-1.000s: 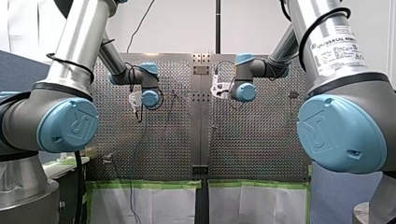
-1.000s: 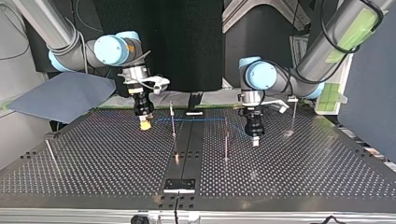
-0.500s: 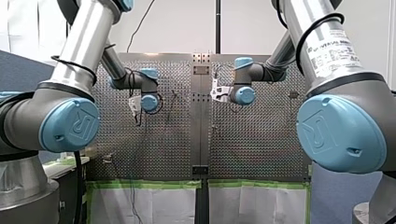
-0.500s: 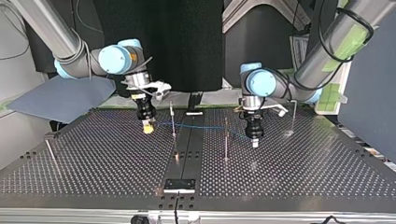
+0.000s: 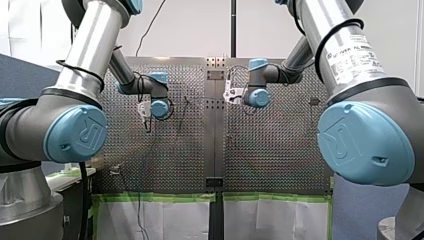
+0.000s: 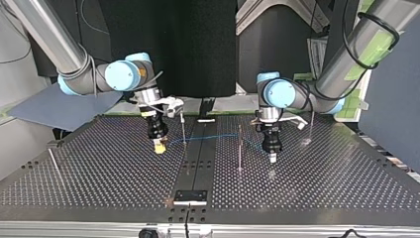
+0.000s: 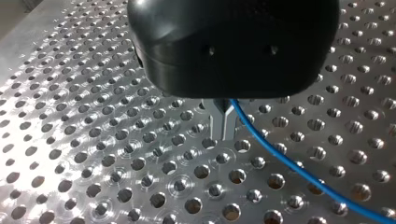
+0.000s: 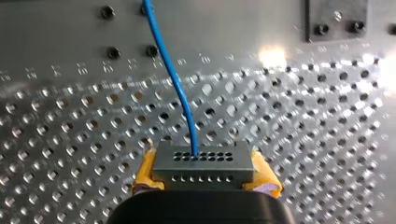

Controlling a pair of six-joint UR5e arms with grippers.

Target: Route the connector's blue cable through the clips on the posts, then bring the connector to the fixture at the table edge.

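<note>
Above the table [image 6: 99,168], right pincer [image 8: 204,171] pinches connector [image 8: 204,162] by its sides; looks light, rigid. Left pincer [image 7: 222,123] clamps blue cable [image 8: 179,88]: limp, probably slippery.

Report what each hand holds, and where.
Right hand: connector, clamped at its two short ends between yellow pads. Left hand: blue cable, pinched along its run.

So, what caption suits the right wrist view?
Yellow-padded right tool grips a grey connector, its blue cable running ahead.
</note>
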